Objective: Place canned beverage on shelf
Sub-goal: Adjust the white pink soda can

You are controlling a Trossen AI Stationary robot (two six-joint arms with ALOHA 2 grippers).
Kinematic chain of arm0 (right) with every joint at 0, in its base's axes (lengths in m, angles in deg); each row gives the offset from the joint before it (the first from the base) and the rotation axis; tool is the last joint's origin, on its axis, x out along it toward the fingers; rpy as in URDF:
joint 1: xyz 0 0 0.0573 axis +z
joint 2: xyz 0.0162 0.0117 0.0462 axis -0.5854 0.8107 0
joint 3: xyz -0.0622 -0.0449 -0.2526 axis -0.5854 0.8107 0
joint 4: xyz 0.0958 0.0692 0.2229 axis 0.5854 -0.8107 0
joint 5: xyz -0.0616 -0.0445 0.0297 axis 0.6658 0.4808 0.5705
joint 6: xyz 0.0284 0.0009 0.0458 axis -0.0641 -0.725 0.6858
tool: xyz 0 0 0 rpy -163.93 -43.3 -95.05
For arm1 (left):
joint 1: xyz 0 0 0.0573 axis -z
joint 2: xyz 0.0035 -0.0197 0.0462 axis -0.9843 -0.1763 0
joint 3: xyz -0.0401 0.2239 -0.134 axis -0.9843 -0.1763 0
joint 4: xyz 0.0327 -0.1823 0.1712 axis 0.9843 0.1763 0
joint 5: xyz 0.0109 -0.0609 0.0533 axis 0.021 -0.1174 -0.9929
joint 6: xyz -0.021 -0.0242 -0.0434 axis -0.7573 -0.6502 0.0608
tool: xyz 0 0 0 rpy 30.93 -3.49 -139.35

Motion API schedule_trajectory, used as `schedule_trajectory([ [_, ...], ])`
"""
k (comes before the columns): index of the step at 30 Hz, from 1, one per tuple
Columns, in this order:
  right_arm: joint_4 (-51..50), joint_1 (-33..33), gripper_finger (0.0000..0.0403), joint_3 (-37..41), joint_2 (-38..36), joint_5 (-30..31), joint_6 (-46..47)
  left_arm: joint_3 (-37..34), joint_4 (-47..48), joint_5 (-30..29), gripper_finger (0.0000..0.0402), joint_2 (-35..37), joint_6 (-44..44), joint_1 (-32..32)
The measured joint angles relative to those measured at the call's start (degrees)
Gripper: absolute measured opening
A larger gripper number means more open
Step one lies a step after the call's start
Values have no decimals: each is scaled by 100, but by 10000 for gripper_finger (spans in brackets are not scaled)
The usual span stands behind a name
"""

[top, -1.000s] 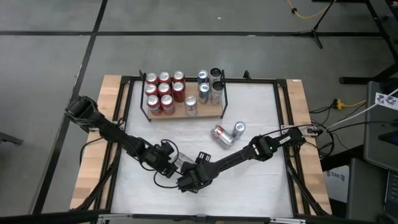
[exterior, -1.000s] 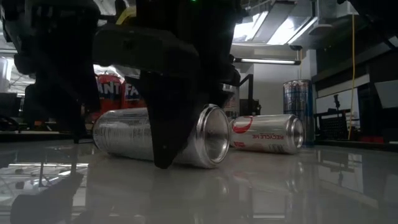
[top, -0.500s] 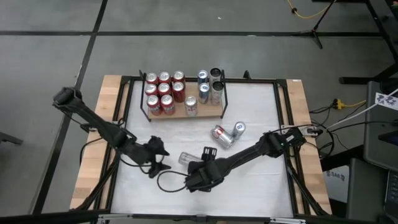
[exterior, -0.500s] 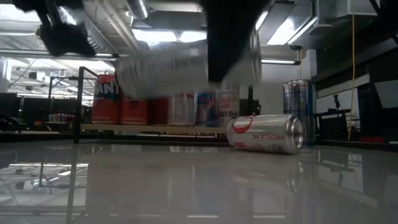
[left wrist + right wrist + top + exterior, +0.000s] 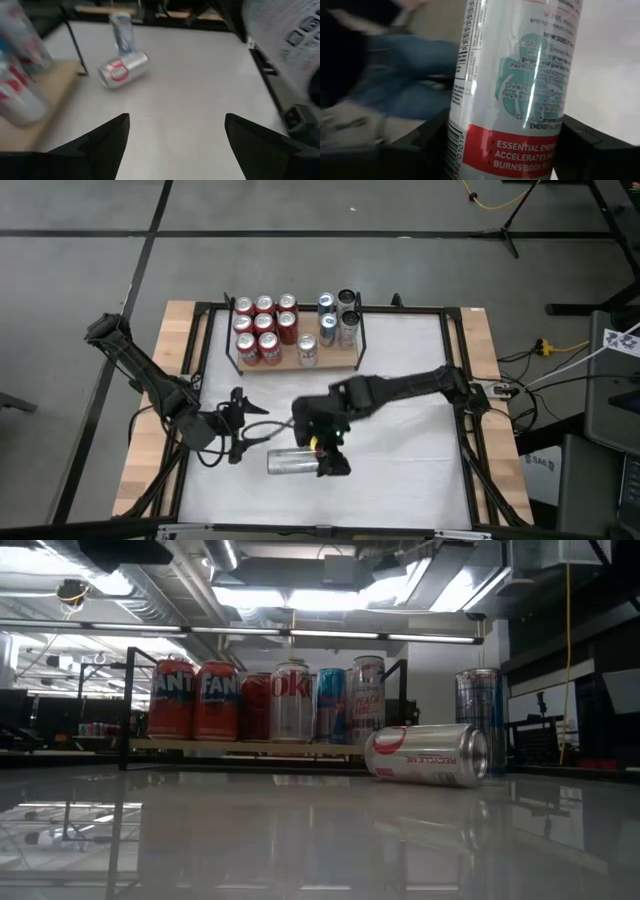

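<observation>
My right gripper (image 5: pixel 328 456) is shut on a tall silver can (image 5: pixel 292 461) with a red band (image 5: pixel 520 155), which lies level in the air over the table's near middle. My left gripper (image 5: pixel 236 430) stands open to the left of the can, with nothing between its fingers (image 5: pixel 112 142). The shelf (image 5: pixel 335 362), a wooden board with black rails, is at the far middle and carries several upright cans (image 5: pixel 290 700). The low view shows neither gripper. My right gripper pinches the can's round wall (image 5: pixel 470 150) between its two fingers (image 5: pixel 417 145), near the end with the red band. The fingers lie across the can. The can is lifted clear of the table and lies about level, its length running left to right.
A silver can with red print (image 5: pixel 428 755) lies on its side on the table to the right of the shelf, and an upright can (image 5: pixel 482 720) stands just behind it. In the high view my right arm (image 5: pixel 410 387) covers both. Black frame rails (image 5: pixel 455 360) edge the table.
My right gripper has risen with the silver can, lifting it off the table and out of the low view, and its wrist has turned. My left gripper has drawn back from the can toward the table's left edge and gone up.
</observation>
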State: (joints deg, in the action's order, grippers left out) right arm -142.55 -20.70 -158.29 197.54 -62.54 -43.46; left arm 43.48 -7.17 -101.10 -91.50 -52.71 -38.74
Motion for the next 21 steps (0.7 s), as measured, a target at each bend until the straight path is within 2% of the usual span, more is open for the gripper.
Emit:
schedule_trajectory([
  [6, -40, -589, 256, 4, 17, -1788, -498, 0, -108, -327, 321, 0, 651, 175],
  [10, -44, -941, 256, 4, 28, -2660, -963, 0, -127, -436, 321, -2, 737, 227],
  [13, -41, -1182, 257, 4, 28, -2852, -1103, 0, -240, -696, 321, -2, 950, 259],
  [15, -44, -1325, 257, 4, 31, -2859, -1120, 0, -398, -1090, 321, -4, 1258, 288],
  [18, -44, -1519, 257, 4, 31, -2922, -1113, 0, -689, -1683, 321, -4, 1928, 288],
  [21, -44, -1679, 257, 4, 33, -3196, -1055, 0, -1064, -1931, 321, -4, 2668, 280],
])
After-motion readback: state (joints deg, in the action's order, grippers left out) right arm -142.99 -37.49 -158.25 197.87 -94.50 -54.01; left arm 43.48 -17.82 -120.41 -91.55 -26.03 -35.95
